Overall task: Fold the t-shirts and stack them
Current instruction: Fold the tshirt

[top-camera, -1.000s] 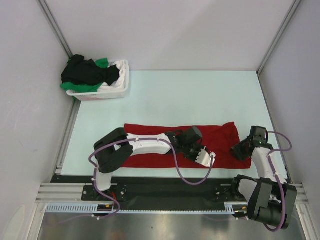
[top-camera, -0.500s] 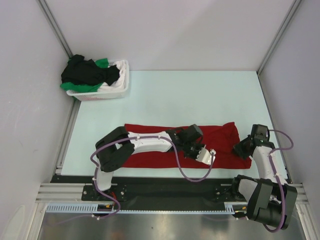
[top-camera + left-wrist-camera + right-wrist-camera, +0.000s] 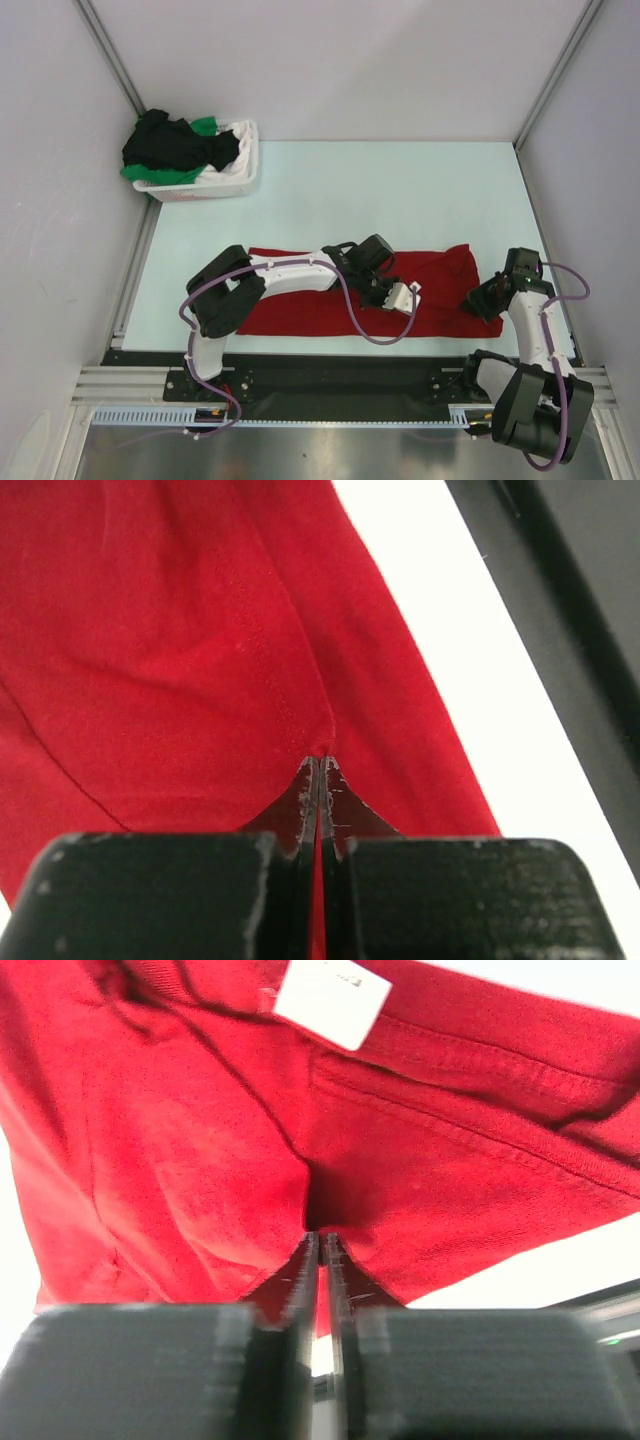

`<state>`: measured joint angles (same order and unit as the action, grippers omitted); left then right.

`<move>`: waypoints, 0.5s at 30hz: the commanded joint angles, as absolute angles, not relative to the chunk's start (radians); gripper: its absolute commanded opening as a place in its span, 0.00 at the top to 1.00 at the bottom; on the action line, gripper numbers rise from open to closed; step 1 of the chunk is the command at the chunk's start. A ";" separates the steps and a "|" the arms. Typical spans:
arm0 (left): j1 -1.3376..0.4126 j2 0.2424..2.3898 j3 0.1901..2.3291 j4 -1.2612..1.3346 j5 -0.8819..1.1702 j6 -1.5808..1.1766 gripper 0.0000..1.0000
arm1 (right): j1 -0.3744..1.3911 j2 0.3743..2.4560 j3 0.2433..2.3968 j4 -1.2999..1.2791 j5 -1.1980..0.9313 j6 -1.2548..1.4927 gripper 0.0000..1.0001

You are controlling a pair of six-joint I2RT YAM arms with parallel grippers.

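In the last second both pairs of fingers had come together. The left gripper (image 3: 318, 767) was pinched on a raised ridge of the red t-shirt (image 3: 180, 630), which spread flat ahead of its tips. The right gripper (image 3: 318, 1237) was clamped on cloth short of the neck label (image 3: 332, 1000). With both holds made, the fold looked ready to be carried over.

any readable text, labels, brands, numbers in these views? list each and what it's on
Pale rectangular neck label on the bright red cloth t-shirt: any print is too small and blurred to read.
White plastic laundry basket: no text visible.
Nothing else legible in any view.
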<state>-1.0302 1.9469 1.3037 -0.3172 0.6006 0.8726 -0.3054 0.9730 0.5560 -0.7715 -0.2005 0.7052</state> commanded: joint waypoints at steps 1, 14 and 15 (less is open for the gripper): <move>-1.034 1.921 1.315 -0.337 0.693 0.884 1.00 | -0.325 1.005 0.555 -0.747 -0.193 0.709 0.84; -0.916 1.869 1.491 -0.597 0.733 0.847 0.46 | -0.345 1.087 0.716 -0.551 -0.084 0.601 0.50; -0.890 1.833 1.482 -0.582 0.720 0.815 0.46 | -0.345 1.112 0.730 -0.529 -0.087 0.588 0.50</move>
<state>-0.9825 1.9373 1.4448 -0.5270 0.6857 0.8753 -0.3405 1.0451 0.6823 -0.6483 -0.1204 0.6411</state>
